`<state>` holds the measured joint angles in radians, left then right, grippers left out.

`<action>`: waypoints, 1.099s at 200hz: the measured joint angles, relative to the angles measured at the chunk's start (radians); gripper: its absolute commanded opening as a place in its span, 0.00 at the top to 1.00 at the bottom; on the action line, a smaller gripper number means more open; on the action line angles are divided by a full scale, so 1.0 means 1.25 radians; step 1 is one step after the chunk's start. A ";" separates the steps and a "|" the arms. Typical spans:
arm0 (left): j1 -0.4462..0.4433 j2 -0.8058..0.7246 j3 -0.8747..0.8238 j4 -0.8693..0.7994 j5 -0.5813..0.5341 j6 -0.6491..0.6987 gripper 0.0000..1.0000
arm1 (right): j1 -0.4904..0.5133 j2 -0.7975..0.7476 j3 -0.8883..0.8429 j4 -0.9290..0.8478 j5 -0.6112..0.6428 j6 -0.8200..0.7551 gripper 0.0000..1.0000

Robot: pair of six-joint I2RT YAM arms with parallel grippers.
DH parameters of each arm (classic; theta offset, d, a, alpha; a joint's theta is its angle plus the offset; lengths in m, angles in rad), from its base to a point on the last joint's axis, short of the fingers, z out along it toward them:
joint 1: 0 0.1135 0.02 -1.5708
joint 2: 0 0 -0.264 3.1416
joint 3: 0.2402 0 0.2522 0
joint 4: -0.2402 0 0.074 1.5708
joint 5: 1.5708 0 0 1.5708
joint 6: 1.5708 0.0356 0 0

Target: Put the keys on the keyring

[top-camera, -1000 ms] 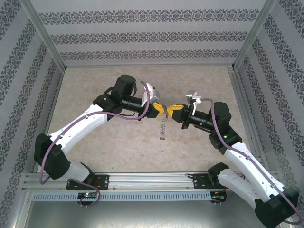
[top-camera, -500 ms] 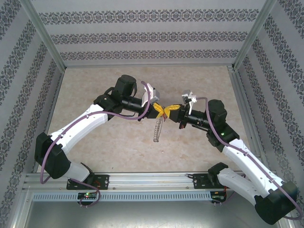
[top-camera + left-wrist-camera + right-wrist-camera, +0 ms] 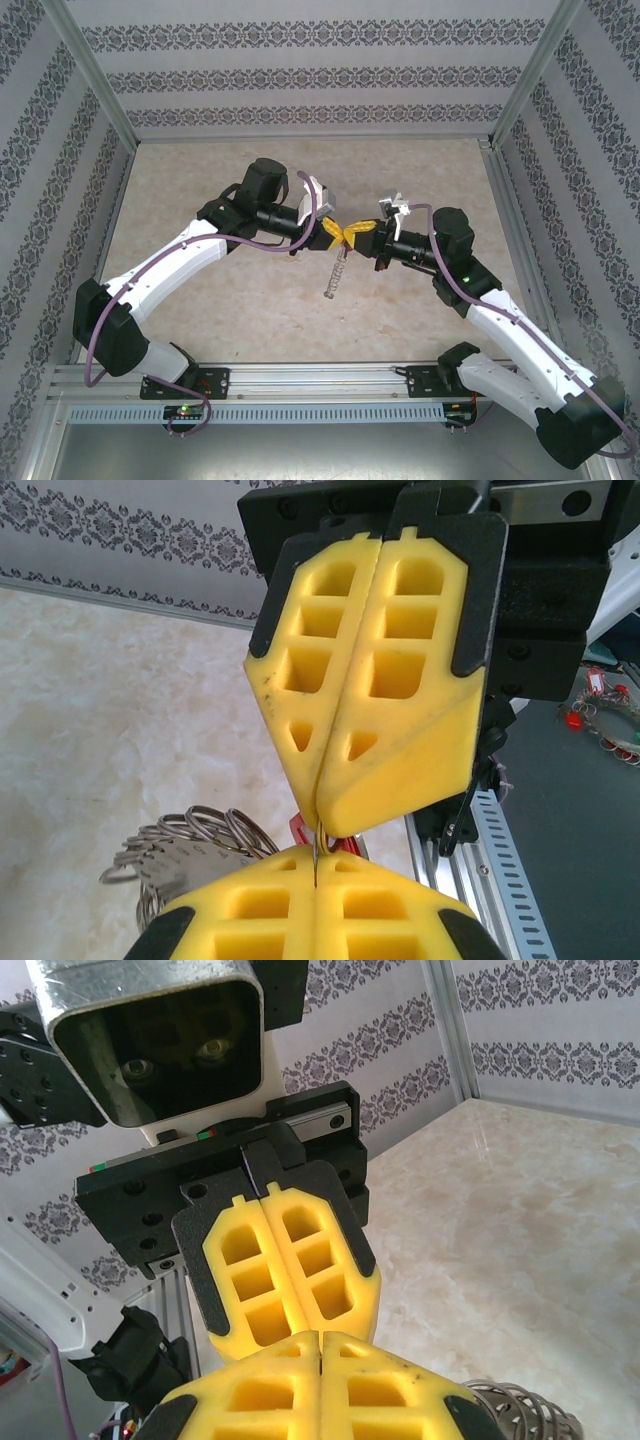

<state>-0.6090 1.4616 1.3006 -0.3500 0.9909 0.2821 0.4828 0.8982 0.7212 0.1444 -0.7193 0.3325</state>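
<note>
Above the middle of the bench (image 3: 450,180) the left fingers (image 3: 331,230) are closed on the thin wire of the keyring (image 3: 335,275), which hangs toward 6 o'clock. The right fingers (image 3: 362,230), also closed, meet them tip to tip, and the red key (image 3: 298,828) is just beside.

I'm working over a pale, marbled beige tabletop (image 3: 200,180), bare across its far half. Wallpaper with dark ornamental bands on white lines the back wall (image 3: 310,80) and both side walls. Two aluminium posts (image 3: 90,75) run up the back corners. Along the near edge lies a silver rail (image 3: 320,378), and just in front of it a slotted white strip (image 3: 320,411), then a dull grey metal sheet (image 3: 300,455). In the left wrist view a dark grey surface (image 3: 580,830) shows beyond the strip; possibly a floor, I can't tell.
</note>
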 measured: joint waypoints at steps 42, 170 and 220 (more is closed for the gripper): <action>0.000 0.000 0.001 -0.005 -0.001 0.003 1.00 | 0.013 0.011 0.018 -0.021 0.019 -0.026 1.00; 0.000 0.000 0.003 -0.028 -0.026 0.023 1.00 | 0.030 -0.018 0.006 -0.089 0.094 -0.100 1.00; 0.000 0.000 0.003 -0.019 -0.045 0.023 1.00 | 0.009 -0.023 -0.013 -0.092 0.103 -0.095 1.00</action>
<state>-0.6086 1.4616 1.3048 -0.3737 0.9340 0.3107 0.4942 0.8700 0.7055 0.0288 -0.5900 0.2142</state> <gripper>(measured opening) 0.053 0.064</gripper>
